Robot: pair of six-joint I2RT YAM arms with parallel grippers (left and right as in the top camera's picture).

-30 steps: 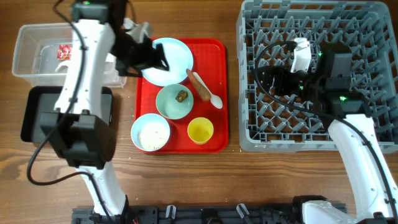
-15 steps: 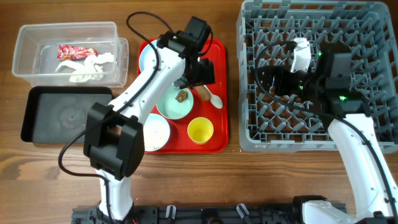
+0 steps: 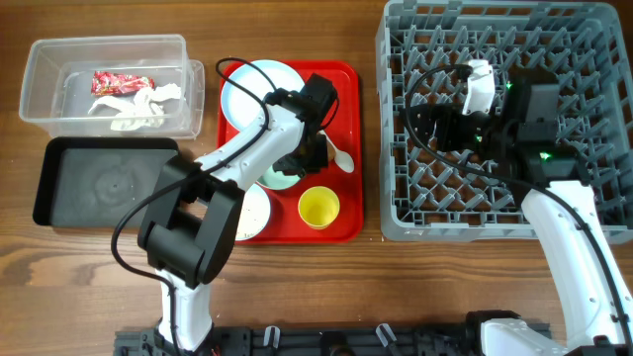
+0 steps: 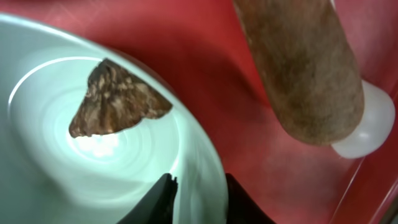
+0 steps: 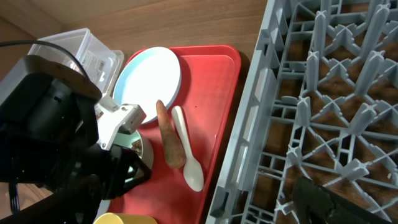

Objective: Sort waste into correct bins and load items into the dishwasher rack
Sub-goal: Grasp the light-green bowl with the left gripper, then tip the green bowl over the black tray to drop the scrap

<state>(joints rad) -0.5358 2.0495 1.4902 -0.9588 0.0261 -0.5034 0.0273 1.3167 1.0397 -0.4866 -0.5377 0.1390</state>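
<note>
Left gripper [image 4: 200, 200]: the 2 fingers straddle the rim of the green bowl [image 4: 43, 186] on the red tray [image 4: 205, 68]; whether they are clamped cannot be told. A brown food lump [image 4: 115, 99] lies in the bowl. The sausage stick [image 4: 298, 68] lies on the tray, overlapping the white spoon [image 4: 367, 127]. Right gripper [image 3: 427, 127]: over the rack [image 3: 495, 222], right of the tray; fingers open. The wrapper [image 3: 121, 82] and tissue [image 3: 138, 104] lie in the clear tub [image 3: 40, 94], left of the tray.

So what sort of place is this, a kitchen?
Probably a test bench staged as a canteen dish-return, not a real kitchen: a red serving tray, a grey dishwasher rack and a clear plastic waste tub, on a wooden table.
</note>
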